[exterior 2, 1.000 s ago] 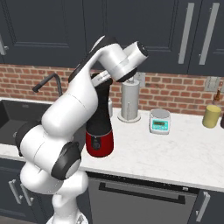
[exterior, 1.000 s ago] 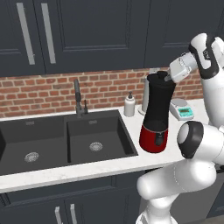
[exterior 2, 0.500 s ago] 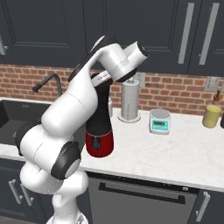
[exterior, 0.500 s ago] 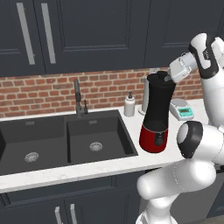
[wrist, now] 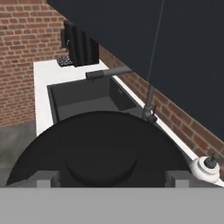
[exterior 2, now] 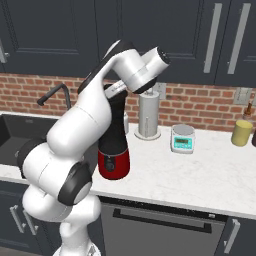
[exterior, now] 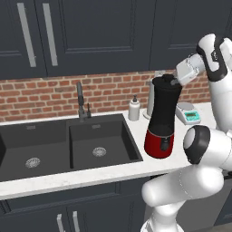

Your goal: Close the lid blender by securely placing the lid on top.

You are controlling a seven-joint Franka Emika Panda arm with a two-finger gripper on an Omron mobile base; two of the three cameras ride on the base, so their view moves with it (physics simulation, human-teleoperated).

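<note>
The blender (exterior: 163, 118) stands on the counter right of the sink, a tall black jar on a glossy red base (exterior 2: 114, 163). The black lid (exterior: 166, 80) lies flat on top of the jar with its small knob up. My gripper (exterior: 176, 81) sits at the lid's right side, level with the knob. In the hand view the lid (wrist: 100, 148) spreads across the bottom. The gripper (wrist: 111, 177) is open, with its fingertips (wrist: 47, 177) wide apart on either side of the knob and not touching it.
A white soap bottle (exterior: 134, 108) and a steel canister (exterior 2: 148, 114) stand behind the blender at the brick wall. A kitchen scale (exterior 2: 182, 138) and a yellow jar (exterior 2: 242, 132) are to the right. A double sink (exterior: 68, 145) with faucet (exterior: 80, 99) lies left. Dark cabinets hang overhead.
</note>
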